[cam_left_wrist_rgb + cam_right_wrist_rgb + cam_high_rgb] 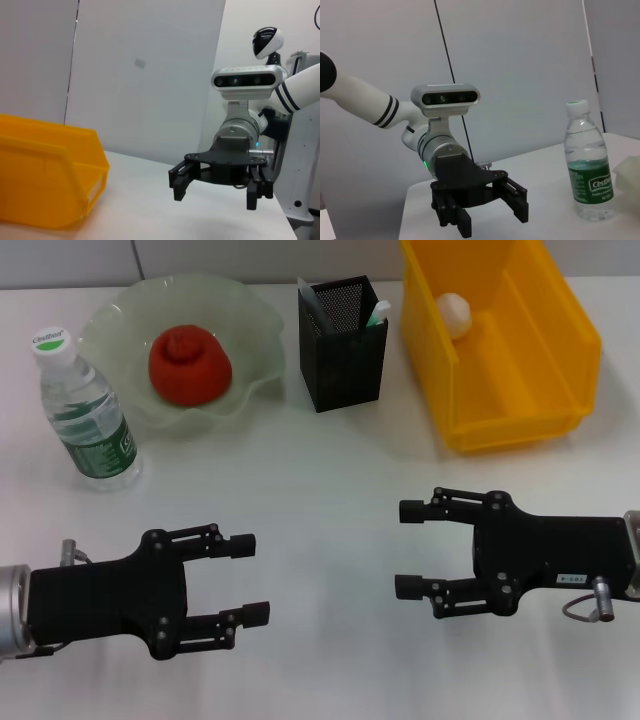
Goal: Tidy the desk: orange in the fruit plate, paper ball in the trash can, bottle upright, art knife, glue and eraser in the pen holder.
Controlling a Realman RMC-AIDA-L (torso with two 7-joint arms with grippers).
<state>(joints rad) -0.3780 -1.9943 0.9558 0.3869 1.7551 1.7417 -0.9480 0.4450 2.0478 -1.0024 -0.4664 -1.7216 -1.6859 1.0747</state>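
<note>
Orange [190,363] sits in the fruit plate [112,322], paper ball [453,313] in the yellow trash can [530,380], bottle [86,410] upright on the tabletop [330,470]. Tools poke from the pen holder [343,345] (which ones, I cannot tell). Seemingly nothing remains. Left pincer [252,579] and right pincer [412,549] hover open, empty, over bare tabletop.

Orange [190,364] sits in fruit plate [115,325].
</note>
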